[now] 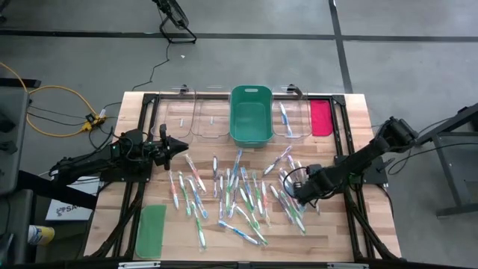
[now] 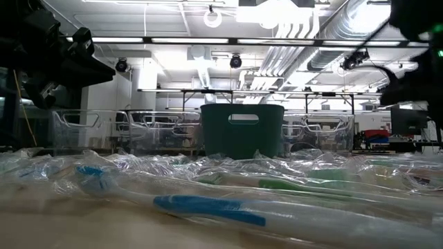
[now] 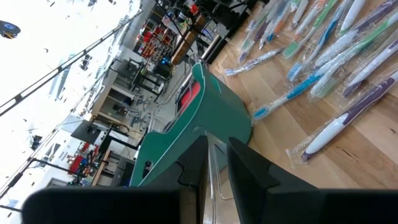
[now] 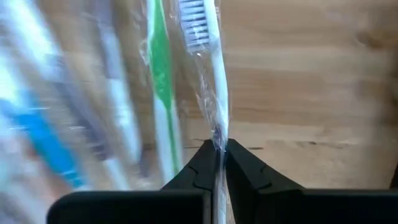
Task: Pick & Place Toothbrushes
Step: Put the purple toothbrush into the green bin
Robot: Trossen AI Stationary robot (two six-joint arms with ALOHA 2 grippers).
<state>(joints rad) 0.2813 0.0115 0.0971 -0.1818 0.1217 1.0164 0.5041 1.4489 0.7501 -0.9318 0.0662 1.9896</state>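
Many thin toothbrushes in clear wrappers lie scattered flat on the wooden table, with white handles accented green, blue or red. They fill the foreground of the low view and show in the left wrist view. My right gripper is low at the heap's right side, shut on one white-handled toothbrush. My left gripper hovers left of the heap, raised above the table. Its fingers stand a narrow gap apart with nothing between them. My right gripper pinches the white toothbrush by its handle between the two fingertips, wrapper and all. The fingers lie along the brush, and the bristle head points away from them. Whether the brush is clear of the table I cannot tell.
A green bin stands at the far edge's middle, with clear bins on its left and right; the right one holds a toothbrush. A red-pink lid lies far right and a green lid near left.
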